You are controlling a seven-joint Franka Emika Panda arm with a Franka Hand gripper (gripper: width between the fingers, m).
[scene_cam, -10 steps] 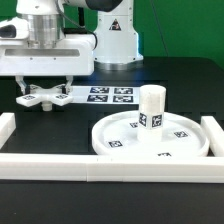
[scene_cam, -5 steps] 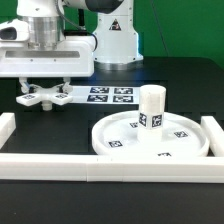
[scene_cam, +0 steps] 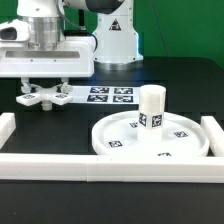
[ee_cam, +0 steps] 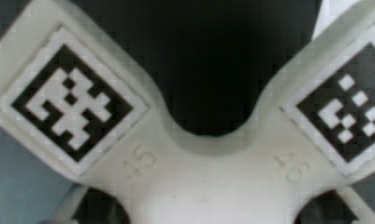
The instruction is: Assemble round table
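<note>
The small cross-shaped foot piece (scene_cam: 43, 98) lies on the black table at the exterior view's left. My gripper (scene_cam: 45, 90) is low over it, with one finger on each side of its middle and the jaws closed on it. In the wrist view the foot piece (ee_cam: 184, 150) fills the picture, two of its marker-bearing arms spreading away, and the dark fingertips (ee_cam: 99, 205) show at the corners beside its hub. The large rimmed round disc (scene_cam: 115, 140) lies at the front right. The short cylindrical leg (scene_cam: 150, 107) stands upright on it.
The marker board (scene_cam: 110, 96) lies flat behind the disc, right of the foot piece. White border rails (scene_cam: 60, 165) run along the front and both sides. The robot base (scene_cam: 112, 40) stands at the back before a green wall.
</note>
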